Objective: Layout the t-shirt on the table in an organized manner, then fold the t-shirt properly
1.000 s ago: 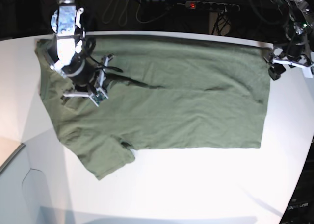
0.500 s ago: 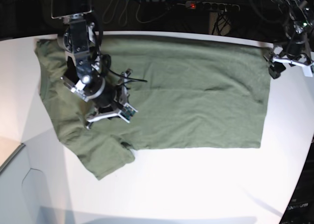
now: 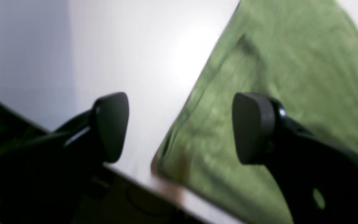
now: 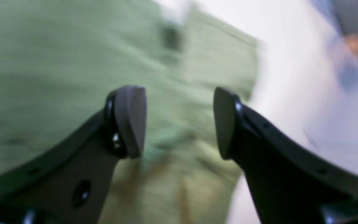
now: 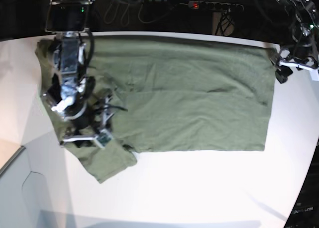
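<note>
We had the olive-green t-shirt (image 5: pixel 179 113) spread over the far part of the glossy white table (image 5: pixel 214 188), its long back edge lying along the table's far edge. One short sleeve (image 5: pixel 107 163) stuck out at the near left of the base view, angled toward the near side, with a bunched bit of cloth where it met the body. The cloth was mostly flat, though creases ran across its middle and the far left corner looked rumpled. Our right gripper (image 4: pixel 179 124) was above the left part of the shirt in the base view, near the sleeve; its fingers stood wide apart, with cloth visible between and below them and nothing pinched. The right wrist view was blurred, so we could not tell whether the fingertips touched the fabric. Our left gripper (image 3: pixel 182 129) was at the shirt's far right corner, its fingers also wide, one over bare white tabletop and the other over the green cloth, the shirt's edge running between them. We held no fabric in either one. Beyond the table's far edge lay dark material with thin cables (image 5: pixel 209 7).
</note>
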`<control>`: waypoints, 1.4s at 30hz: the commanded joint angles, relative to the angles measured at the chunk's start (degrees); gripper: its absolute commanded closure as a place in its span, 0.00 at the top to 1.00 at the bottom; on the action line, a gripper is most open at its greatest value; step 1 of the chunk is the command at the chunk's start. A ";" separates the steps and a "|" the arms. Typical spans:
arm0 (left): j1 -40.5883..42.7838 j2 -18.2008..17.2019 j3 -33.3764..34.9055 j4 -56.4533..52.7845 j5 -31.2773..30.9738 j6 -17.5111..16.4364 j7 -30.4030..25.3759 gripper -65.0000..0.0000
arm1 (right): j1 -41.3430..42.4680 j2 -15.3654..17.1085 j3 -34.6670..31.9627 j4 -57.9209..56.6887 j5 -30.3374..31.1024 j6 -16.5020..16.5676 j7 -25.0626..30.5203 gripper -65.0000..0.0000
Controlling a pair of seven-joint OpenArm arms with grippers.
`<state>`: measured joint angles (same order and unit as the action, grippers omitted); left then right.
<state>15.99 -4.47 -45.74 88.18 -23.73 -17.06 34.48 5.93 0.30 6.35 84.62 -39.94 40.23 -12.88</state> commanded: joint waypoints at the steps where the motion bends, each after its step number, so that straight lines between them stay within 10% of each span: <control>1: -1.44 -0.67 -0.20 0.92 -0.67 -0.39 -1.38 0.78 | 1.14 -0.34 0.90 0.96 0.60 -0.23 0.97 0.53; 15: -23.42 -4.54 6.31 -11.48 10.58 -0.13 -1.47 0.78 | 16.09 1.86 27.19 -20.05 4.82 -0.23 0.53 0.54; 26: -41.53 -10.17 13.08 -41.02 14.36 -0.22 -1.91 0.78 | 22.33 9.51 30.35 -43.34 4.91 -0.23 6.07 0.60; 42: -47.07 -12.01 24.86 -63.08 14.36 0.31 -22.13 0.78 | 26.55 9.86 36.68 -48.36 5.00 -8.18 16.45 0.61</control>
<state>-29.41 -15.84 -20.93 24.43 -9.02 -16.53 13.23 30.92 9.39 43.16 35.57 -35.73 32.71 2.15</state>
